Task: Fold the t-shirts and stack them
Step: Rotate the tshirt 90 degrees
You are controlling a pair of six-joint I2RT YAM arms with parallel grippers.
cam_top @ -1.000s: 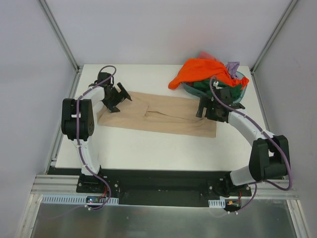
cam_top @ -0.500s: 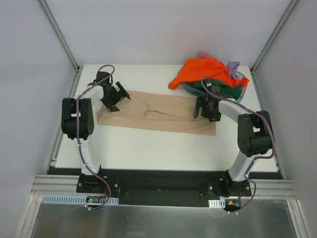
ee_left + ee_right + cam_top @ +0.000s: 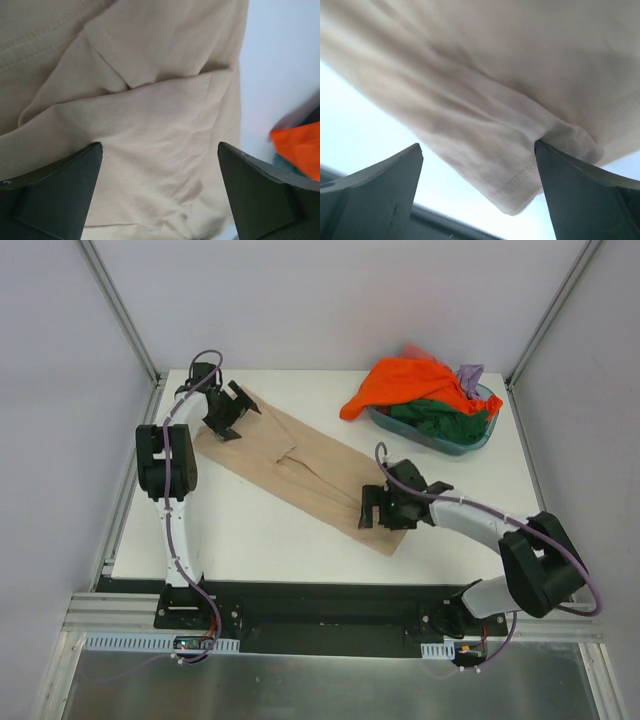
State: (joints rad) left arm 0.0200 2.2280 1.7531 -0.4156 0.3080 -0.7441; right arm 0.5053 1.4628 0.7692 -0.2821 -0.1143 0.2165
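the tan shirt (image 3: 300, 465) lies slanted. the left end effector (image 3: 231, 421) is released over its far end. the right end effector (image 3: 383, 514) is released over its near end.

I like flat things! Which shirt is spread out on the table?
The tan shirt; the orange shirt and green shirt sit bunched in the basin.

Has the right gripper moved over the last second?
Yes. The right gripper has come away from the teal basin toward the near table edge.

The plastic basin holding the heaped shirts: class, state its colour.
Teal: the translucent plastic basin shows best in the top external view.
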